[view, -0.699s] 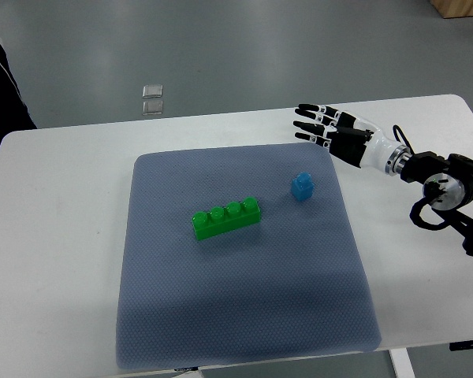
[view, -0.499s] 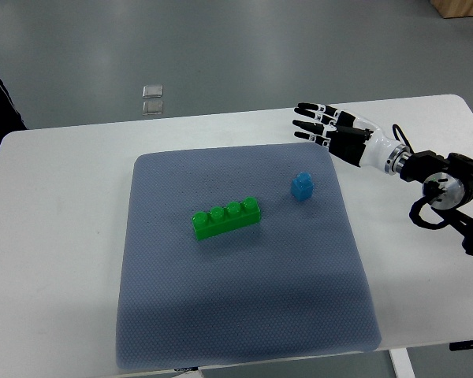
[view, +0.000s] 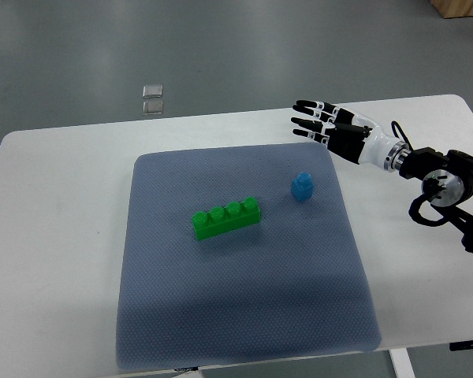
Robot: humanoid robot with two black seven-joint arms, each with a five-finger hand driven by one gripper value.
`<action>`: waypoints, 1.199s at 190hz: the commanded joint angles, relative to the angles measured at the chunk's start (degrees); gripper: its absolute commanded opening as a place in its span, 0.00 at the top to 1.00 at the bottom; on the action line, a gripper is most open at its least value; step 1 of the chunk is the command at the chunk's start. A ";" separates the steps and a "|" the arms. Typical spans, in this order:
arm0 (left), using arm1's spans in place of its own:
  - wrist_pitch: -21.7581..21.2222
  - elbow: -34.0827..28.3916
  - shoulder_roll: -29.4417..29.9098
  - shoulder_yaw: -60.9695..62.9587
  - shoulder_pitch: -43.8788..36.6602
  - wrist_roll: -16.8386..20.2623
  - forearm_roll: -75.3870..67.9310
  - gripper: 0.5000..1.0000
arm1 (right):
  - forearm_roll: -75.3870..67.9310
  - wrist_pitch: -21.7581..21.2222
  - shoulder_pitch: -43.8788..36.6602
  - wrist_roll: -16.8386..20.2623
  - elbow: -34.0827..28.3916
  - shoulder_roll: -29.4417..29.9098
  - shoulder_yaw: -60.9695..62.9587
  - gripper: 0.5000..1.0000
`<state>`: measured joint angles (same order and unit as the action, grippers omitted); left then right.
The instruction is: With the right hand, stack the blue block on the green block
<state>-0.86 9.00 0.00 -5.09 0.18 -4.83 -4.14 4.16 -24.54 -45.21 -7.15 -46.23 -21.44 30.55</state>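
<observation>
Right hand [view: 319, 124] is hovering upper right w/ fingers spread wide, holding nothing. Blue block [view: 302, 187] is sitting mid-frame on the grey mat [view: 244, 315], just right of green block [view: 225, 218]. Reach stage; next it's needing to drop down-left & grip.

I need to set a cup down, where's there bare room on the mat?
The mat is bare below the green block, along its whole near half, and left of that block. The tightest spot is the far right corner, between the blue block and the open right hand.
</observation>
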 commanded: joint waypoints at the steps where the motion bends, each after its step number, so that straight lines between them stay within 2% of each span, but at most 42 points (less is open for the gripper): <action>1: -0.02 0.22 0.00 -0.01 0.00 0.00 0.01 0.00 | 3.22 -0.07 -0.23 -0.41 0.00 -0.36 0.04 0.16; 63: -0.02 0.05 0.00 -0.01 0.00 0.00 0.01 0.00 | 13.60 0.20 -1.28 -0.59 0.00 -1.24 0.56 0.16; 97: -0.02 0.05 0.00 -0.01 0.00 0.00 0.01 0.00 | 28.27 0.11 -3.83 -0.59 0.00 -3.61 0.56 0.16; 143: -0.02 0.05 0.00 -0.01 0.00 0.00 0.01 0.00 | 38.73 0.20 -5.68 -0.59 -2.02 -3.70 0.12 0.16; 144: -0.02 0.05 0.00 -0.01 0.00 0.00 0.01 0.00 | 42.39 0.28 -6.11 -0.50 -2.11 -3.70 -0.05 0.16; 161: -0.02 0.05 0.00 -0.01 0.00 0.00 0.01 0.00 | 48.75 0.37 -6.47 -0.50 -2.11 -3.00 -0.14 0.16; 187: -0.02 0.05 0.00 -0.01 0.00 0.00 0.01 0.00 | 57.63 3.10 -6.82 -0.50 -2.20 -2.56 -0.32 0.16; 228: -0.02 0.05 0.00 -0.01 0.00 0.00 0.01 0.00 | 64.40 3.36 -7.79 -0.15 -2.20 -2.56 -3.92 0.16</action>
<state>-0.88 9.04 0.00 -5.10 0.18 -4.83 -4.13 66.00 -21.32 -52.39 -7.49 -48.42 -24.01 29.35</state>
